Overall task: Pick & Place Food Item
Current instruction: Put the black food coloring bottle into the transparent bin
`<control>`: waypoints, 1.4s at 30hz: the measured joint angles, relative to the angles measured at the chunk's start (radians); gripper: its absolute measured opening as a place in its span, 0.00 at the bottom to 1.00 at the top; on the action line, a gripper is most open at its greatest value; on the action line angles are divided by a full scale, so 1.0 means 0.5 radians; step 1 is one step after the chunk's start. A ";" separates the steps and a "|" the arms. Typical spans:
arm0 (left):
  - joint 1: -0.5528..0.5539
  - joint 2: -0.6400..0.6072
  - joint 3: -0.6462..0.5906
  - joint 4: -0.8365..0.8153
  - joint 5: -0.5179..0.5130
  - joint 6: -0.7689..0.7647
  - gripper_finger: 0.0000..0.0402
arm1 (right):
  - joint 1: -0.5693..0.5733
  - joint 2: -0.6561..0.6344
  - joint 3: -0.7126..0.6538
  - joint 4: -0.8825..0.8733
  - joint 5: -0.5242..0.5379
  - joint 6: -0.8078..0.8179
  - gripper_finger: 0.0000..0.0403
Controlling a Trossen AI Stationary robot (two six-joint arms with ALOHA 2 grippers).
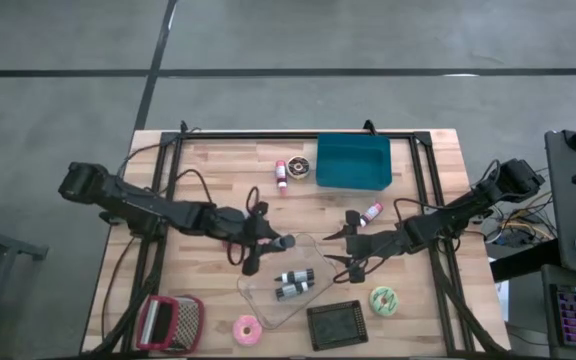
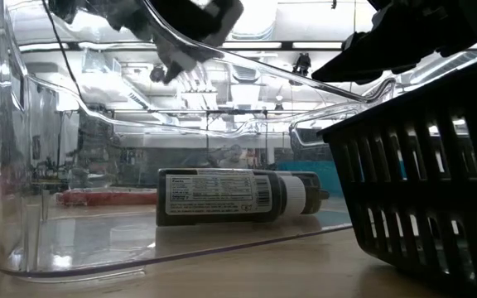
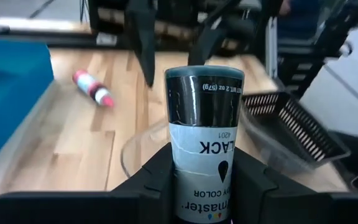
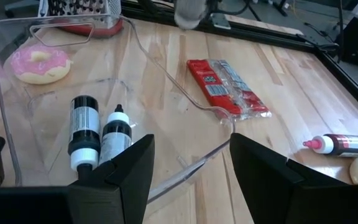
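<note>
Table's clear bin (image 1: 313, 262) half-hidden by arms

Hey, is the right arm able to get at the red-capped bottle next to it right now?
Probably yes. The right gripper is open and empty, and the red-capped bottle lies alone on bare wood just beyond it, nothing on top. The left gripper, shut on a black bottle, is off to the other side.

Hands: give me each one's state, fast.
Left hand: closed on a black food color bottle, above the clear container.
Right hand: open, holding nothing.
</note>
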 joint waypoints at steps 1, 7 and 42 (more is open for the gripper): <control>0.000 0.032 0.000 -0.012 -0.001 -0.016 0.26 | 0.000 0.000 0.000 0.000 0.000 0.001 0.52; -0.011 0.297 0.094 -0.053 0.084 -0.088 0.26 | 0.001 0.000 0.000 -0.003 0.000 -0.011 0.52; -0.181 0.698 0.834 -0.886 0.138 0.036 0.26 | 0.002 0.000 0.000 -0.066 -0.002 -0.028 0.52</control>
